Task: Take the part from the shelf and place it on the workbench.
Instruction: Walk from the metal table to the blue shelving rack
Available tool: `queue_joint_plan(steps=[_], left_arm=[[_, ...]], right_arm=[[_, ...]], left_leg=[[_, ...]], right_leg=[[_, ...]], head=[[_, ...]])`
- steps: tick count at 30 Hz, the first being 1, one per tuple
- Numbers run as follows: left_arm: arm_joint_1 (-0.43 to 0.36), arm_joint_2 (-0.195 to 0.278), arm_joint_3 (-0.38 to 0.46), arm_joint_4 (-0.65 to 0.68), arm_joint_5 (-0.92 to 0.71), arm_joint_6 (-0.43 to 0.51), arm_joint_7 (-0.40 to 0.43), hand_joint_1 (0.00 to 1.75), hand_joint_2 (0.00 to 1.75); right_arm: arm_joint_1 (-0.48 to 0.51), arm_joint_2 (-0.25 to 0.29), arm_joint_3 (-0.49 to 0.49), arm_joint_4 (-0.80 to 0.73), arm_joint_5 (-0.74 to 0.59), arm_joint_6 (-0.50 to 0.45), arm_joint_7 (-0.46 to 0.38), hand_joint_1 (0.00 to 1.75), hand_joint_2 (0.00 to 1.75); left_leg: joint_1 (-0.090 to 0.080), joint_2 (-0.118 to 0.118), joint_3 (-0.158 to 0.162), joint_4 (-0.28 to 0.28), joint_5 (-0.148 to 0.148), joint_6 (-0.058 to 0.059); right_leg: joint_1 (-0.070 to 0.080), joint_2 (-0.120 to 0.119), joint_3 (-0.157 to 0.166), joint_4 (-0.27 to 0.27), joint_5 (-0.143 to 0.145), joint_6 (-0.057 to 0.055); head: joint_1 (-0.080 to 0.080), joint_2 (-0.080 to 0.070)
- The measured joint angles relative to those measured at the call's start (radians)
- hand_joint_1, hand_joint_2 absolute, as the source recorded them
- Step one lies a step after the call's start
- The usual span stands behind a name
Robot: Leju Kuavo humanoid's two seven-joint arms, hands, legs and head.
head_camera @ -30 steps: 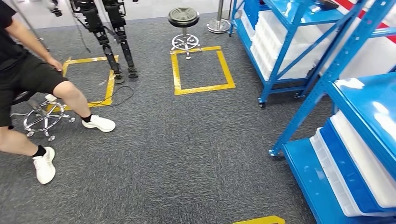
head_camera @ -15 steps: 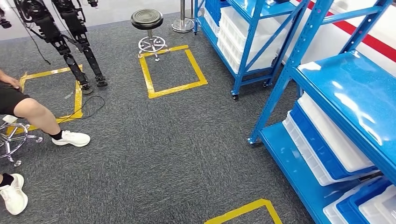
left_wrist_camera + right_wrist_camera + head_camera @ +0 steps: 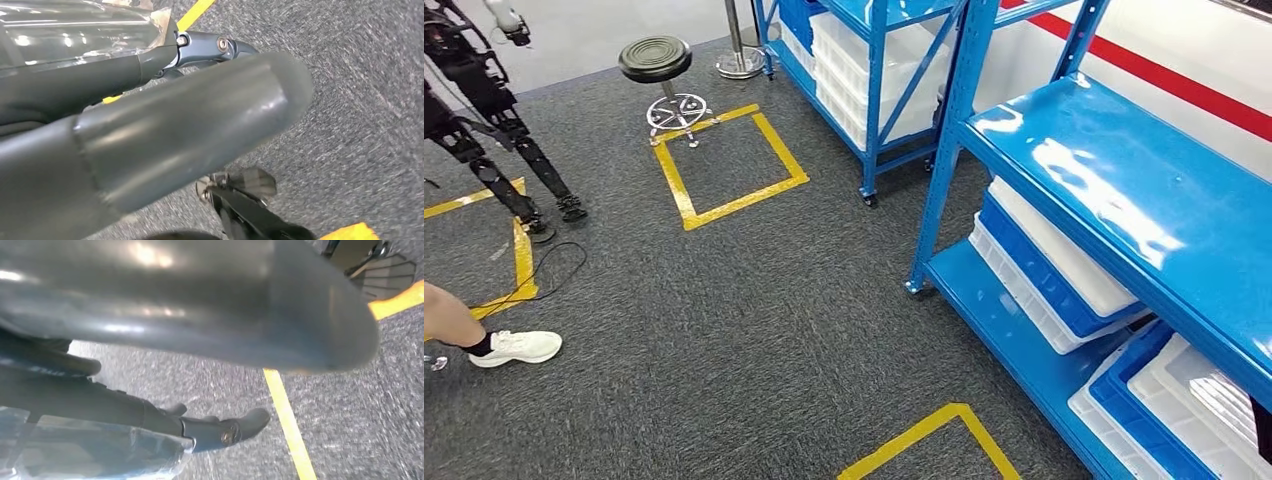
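Blue steel shelf (image 3: 1114,200) stands on the right of the head view, its glossy upper deck bare and tilted across the frame. On its lower deck lie stacked white and blue bins (image 3: 1049,265), with more bins (image 3: 1169,405) nearer the camera; which of them holds the part cannot be told. A second blue rack (image 3: 874,80) with white bins stands behind it. Grey carpet (image 3: 754,330) covers the floor, marked with a yellow tape square (image 3: 729,165) and a tape corner (image 3: 934,435) at the bottom edge. A black round stool (image 3: 656,60) stands just beyond the square. Another robot's dark legs (image 3: 499,150) stand at far left, and a person's white shoe (image 3: 514,347) rests on the carpet.

Left wrist view: the left robot hand (image 3: 165,135) hangs over carpet, thick grey thumb across the frame, holding nothing; whether its fingers are spread or curled cannot be told.

Right wrist view: the right robot hand (image 3: 200,315) hangs over carpet beside a yellow tape line (image 3: 290,425), also holding nothing, finger posture unclear.
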Motion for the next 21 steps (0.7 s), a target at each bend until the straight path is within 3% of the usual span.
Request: queue_joint_plan(steps=[1, 2, 3, 5, 7, 9, 10, 12, 14, 16, 17, 19, 21], left_arm=[[0.001, 0.000, 0.000, 0.000, -0.001, 0.000, 0.000, 0.00, 0.00], [0.002, 0.000, 0.000, 0.000, -0.002, 0.000, 0.000, 0.00, 0.00], [0.002, 0.000, 0.000, 0.000, -0.002, 0.000, 0.001, 0.00, 0.00], [0.002, 0.000, 0.000, 0.000, -0.002, 0.000, 0.000, 0.00, 0.00], [0.002, 0.000, 0.000, 0.000, -0.002, 0.000, 0.000, 0.00, 0.00], [0.001, 0.000, 0.000, 0.000, -0.002, 0.000, 0.000, 0.00, 0.00], [0.000, -0.001, 0.000, 0.000, -0.002, 0.000, 0.000, 0.00, 0.00], [0.000, -0.001, 0.000, 0.000, -0.002, 0.000, 0.000, 0.00, 0.00], [0.002, 0.000, 0.000, 0.000, -0.002, 0.000, 0.000, 0.00, 0.00], [0.003, 0.000, 0.000, 0.000, -0.002, 0.000, 0.000, 0.00, 0.00], [0.003, 0.000, 0.000, 0.000, -0.002, 0.000, 0.000, 0.00, 0.00], [0.002, -0.001, 0.000, 0.000, -0.002, 0.001, 0.000, 0.00, 0.00], [0.002, -0.002, 0.000, 0.000, -0.002, 0.001, 0.000, 0.00, 0.00]], right_arm=[[0.001, 0.001, 0.000, 0.000, 0.000, 0.000, 0.001, 0.00, 0.00], [0.002, 0.001, 0.000, 0.000, 0.000, 0.000, 0.002, 0.00, 0.00], [0.003, 0.001, 0.000, 0.000, 0.001, 0.000, 0.004, 0.00, 0.00], [0.003, 0.001, 0.000, 0.000, 0.002, 0.000, 0.006, 0.00, 0.00], [0.001, 0.001, 0.000, 0.000, 0.003, 0.000, 0.007, 0.00, 0.00], [0.003, 0.001, 0.000, 0.000, 0.003, 0.000, 0.007, 0.00, 0.00], [0.005, 0.000, 0.000, 0.000, 0.003, 0.000, 0.007, 0.00, 0.00], [0.005, 0.000, 0.000, 0.000, 0.003, 0.001, 0.007, 0.00, 0.00], [0.003, 0.001, 0.000, 0.000, 0.004, 0.001, 0.007, 0.00, 0.00], [0.004, 0.001, 0.000, 0.000, 0.005, 0.001, 0.007, 0.00, 0.00], [0.005, 0.001, 0.000, 0.000, 0.006, 0.001, 0.007, 0.00, 0.00], [0.006, 0.000, 0.000, 0.000, 0.006, 0.001, 0.007, 0.00, 0.00], [0.002, -0.001, 0.000, 0.000, 0.007, 0.001, 0.007, 0.00, 0.00]], left_leg=[[0.000, -0.004, -0.012, 0.016, 0.006, 0.001], [0.001, -0.006, -0.006, -0.005, 0.031, 0.002], [0.003, -0.013, 0.016, -0.059, 0.069, 0.003], [0.009, -0.055, 0.068, -0.180, 0.127, 0.003], [0.008, -0.078, 0.087, -0.231, 0.142, 0.007], [0.001, -0.055, 0.086, -0.236, 0.148, 0.022], [-0.002, -0.044, 0.086, -0.240, 0.152, 0.032], [-0.003, -0.018, 0.084, -0.247, 0.161, 0.049], [-0.009, 0.010, 0.080, -0.248, 0.162, 0.055], [-0.012, 0.038, 0.078, -0.248, 0.161, 0.056], [-0.013, 0.051, 0.078, -0.248, 0.161, 0.055], [-0.013, 0.074, 0.080, -0.247, 0.159, 0.052], [-0.019, 0.095, 0.085, -0.246, 0.152, 0.042]], right_leg=[[0.001, 0.014, 0.000, 0.001, 0.000, 0.000], [0.002, 0.028, 0.000, 0.002, 0.000, 0.000], [0.001, 0.041, 0.001, 0.004, 0.000, 0.001], [0.004, 0.066, -0.003, 0.011, -0.001, 0.004], [0.009, 0.085, -0.014, 0.015, 0.001, 0.015], [0.010, 0.100, -0.027, 0.014, 0.007, 0.031], [0.010, 0.091, -0.034, 0.022, 0.004, 0.036], [0.010, 0.045, -0.070, 0.089, -0.033, 0.034], [0.009, 0.003, -0.134, 0.219, -0.094, 0.028], [0.008, -0.005, -0.168, 0.301, -0.122, 0.035], [0.008, -0.009, -0.156, 0.286, -0.114, 0.042], [0.008, -0.041, -0.079, 0.157, -0.072, 0.055], [0.014, -0.086, -0.015, 0.043, -0.038, 0.050]], head=[[0.000, 0.000], [0.000, 0.000], [0.000, 0.000], [0.000, 0.000], [0.002, 0.000], [0.004, 0.000], [0.004, 0.000], [0.010, 0.000], [0.016, 0.000], [0.016, 0.000], [0.017, 0.000], [0.017, 0.000], [0.016, 0.000]])
